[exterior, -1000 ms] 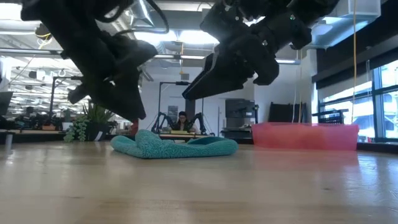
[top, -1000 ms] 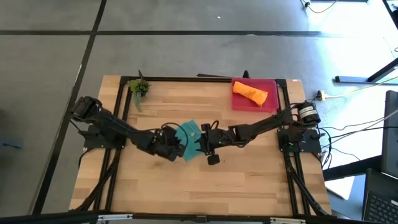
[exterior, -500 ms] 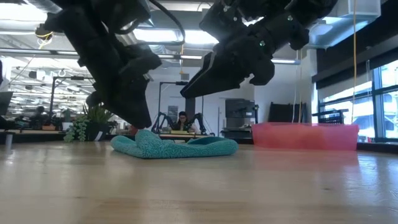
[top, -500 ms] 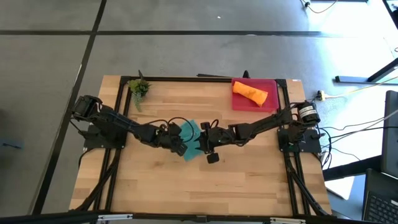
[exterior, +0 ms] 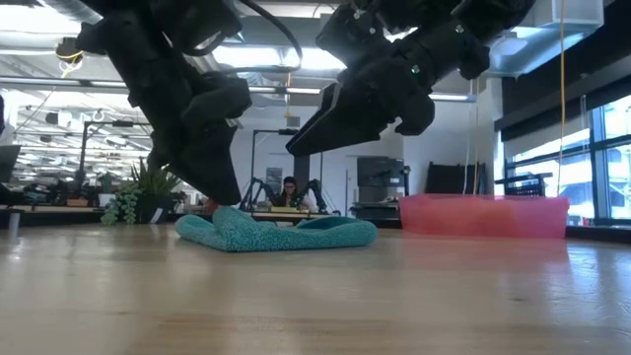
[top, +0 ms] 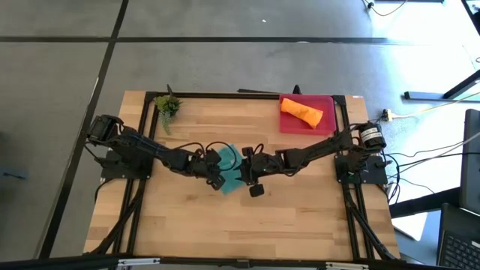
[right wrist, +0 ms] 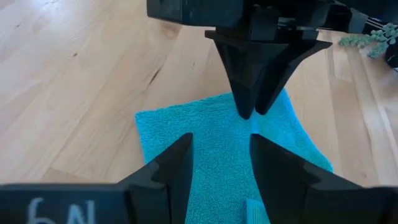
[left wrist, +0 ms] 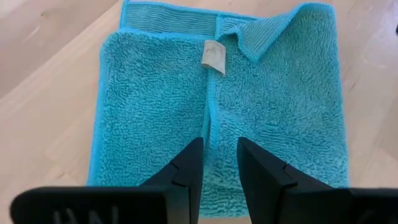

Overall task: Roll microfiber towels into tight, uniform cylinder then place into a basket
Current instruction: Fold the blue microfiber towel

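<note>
The folded teal microfiber towel (top: 231, 163) lies mid-table on the wooden table (top: 300, 217); the left gripper (left wrist: 219, 149) rests on it, fingers narrowly parted, holding nothing; the right gripper (right wrist: 219, 142) hovers above, parted, empty; the rolled orange towel (top: 301, 112) sits in the pink-red plastic basket (top: 325, 126).

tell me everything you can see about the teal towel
The teal towel is a fluffy, looped microfiber cloth lying folded, not yet rolled, near the middle of the wooden table. A fold seam runs down its middle, one corner is flipped over showing a ribbed hem, and a small pale tag sits by the seam. The left claw comes down onto it with fingers slightly apart; the right claw hovers open above it.
</note>
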{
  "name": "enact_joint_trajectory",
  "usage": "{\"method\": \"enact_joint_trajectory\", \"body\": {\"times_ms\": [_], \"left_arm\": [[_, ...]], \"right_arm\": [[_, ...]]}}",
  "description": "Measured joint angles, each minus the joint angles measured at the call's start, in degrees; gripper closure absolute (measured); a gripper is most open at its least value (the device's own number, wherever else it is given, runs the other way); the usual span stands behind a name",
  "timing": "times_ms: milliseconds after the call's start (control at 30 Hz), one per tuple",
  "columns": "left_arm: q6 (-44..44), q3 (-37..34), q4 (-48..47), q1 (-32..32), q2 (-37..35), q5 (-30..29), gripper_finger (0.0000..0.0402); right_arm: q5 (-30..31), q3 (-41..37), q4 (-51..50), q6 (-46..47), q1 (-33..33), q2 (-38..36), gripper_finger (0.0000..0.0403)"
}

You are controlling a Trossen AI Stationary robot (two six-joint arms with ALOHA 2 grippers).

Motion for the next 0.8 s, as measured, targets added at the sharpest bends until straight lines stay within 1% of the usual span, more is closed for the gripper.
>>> {"method": "enact_joint_trajectory", "body": {"times_ms": [333,533,733,800], "left_arm": [[1.21,0.0,0.08,1.13,0.06,0.52,0.0314],[1.35,0.02,0.34,0.96,1.63,0.74,0.0314],[2.21,0.02,0.42,0.91,2.58,4.4,0.0314],[3.62,0.02,0.69,0.56,2.57,4.44,0.0319]], "right_arm": [[0.0,0.02,-0.02,-0.25,-0.07,0.0,0.0244],[0.0,0.02,-0.02,-0.2,-0.07,-0.02,0.0244],[0.0,0.02,-0.04,-0.09,-0.07,-0.02,0.0244],[0.0,0.02,-0.06,0.16,-0.07,-0.02,0.0244]]}}
